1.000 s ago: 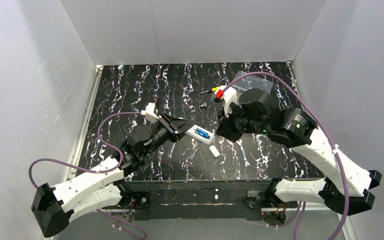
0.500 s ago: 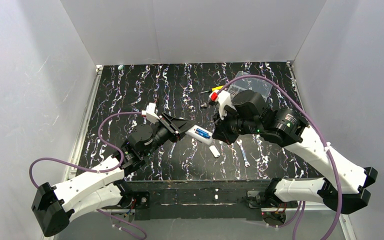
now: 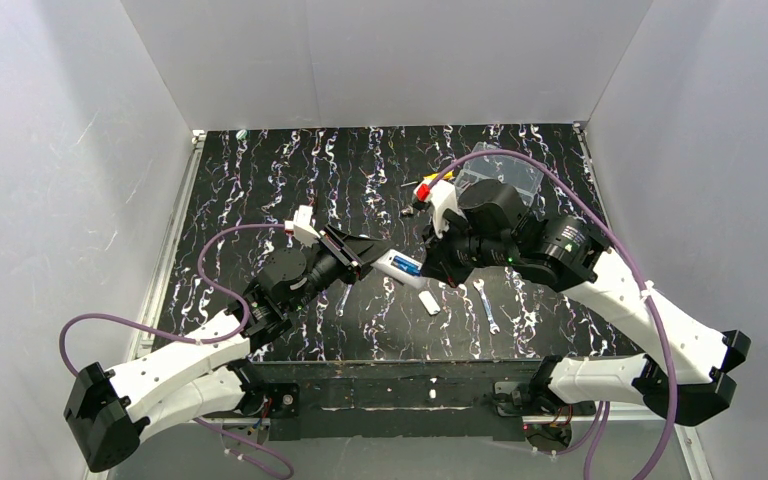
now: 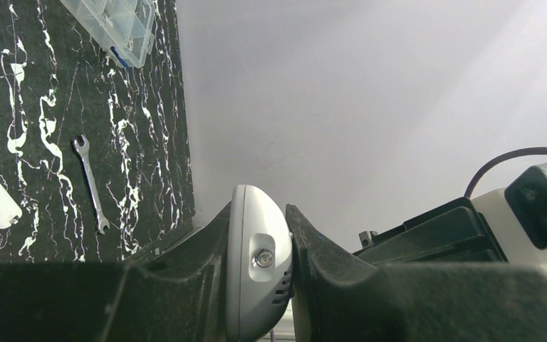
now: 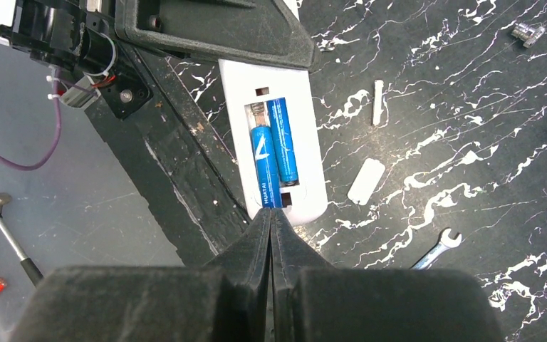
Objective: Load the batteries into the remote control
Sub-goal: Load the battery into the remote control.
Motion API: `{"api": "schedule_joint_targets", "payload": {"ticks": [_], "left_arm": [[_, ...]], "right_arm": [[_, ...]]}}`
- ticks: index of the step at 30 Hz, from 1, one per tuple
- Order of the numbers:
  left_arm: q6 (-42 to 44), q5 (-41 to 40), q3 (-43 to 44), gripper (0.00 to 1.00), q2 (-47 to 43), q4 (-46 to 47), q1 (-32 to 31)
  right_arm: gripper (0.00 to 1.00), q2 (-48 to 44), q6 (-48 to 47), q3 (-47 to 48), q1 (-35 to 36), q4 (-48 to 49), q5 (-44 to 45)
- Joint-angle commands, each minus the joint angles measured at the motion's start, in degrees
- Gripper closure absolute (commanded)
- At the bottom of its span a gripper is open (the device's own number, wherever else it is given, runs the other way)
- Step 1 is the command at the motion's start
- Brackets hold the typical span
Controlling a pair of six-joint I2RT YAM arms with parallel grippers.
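Right wrist: remote control, pinched off the counter by my left end effector, bay upward, both batteries inside. Right end effector pressed together, tips at one cell's end, I judge to seat it.

Right wrist view: white lettering "HUATAI" runs lengthwise along the left slim blue-wrapped cylindrical battery, which lies in the open bay of the white oblong plastic remote control. White slanted mark above the word, shape unclear. Second blue-wrapped battery alongside: print too small to read.
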Motion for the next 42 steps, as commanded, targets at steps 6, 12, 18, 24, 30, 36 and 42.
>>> {"api": "schedule_joint_targets", "payload": {"ticks": [6,12,18,24,30,36,42], "left_arm": [[-0.29,-0.71,0.63,1.0,-0.72,6.01,-0.23],[-0.26,-0.71,0.53,1.0,-0.76,6.18,-0.23],[-0.26,-0.79,0.58,1.0,-0.61,6.33,-0.23],[-0.26,-0.8,0.51,1.0,-0.64,6.45,-0.25],[-0.18,-0.8,0.57,1.0,-0.61,6.61,-0.23],[-0.26,-0.8,0.55,1.0,-0.51,6.5,-0.23],[-0.44,-0.63,0.61,1.0,-0.25,6.75,-0.25]], "right_arm": [[0.94,0.54,-0.09,-0.31,-0.38,3.0,-0.17],[0.94,0.74,-0.14,-0.22,-0.53,3.44,-0.14],[0.93,1.1,-0.13,0.19,-0.55,3.93,-0.43],[0.93,1.55,-0.14,0.38,-0.55,3.89,-0.67],[0.92,1.99,-0.29,0.38,-0.55,3.88,-1.03],[0.93,2.6,-0.22,0.47,-0.55,3.97,-1.06],[0.92,3.02,-0.25,0.73,-0.55,4.06,-0.96]]}}
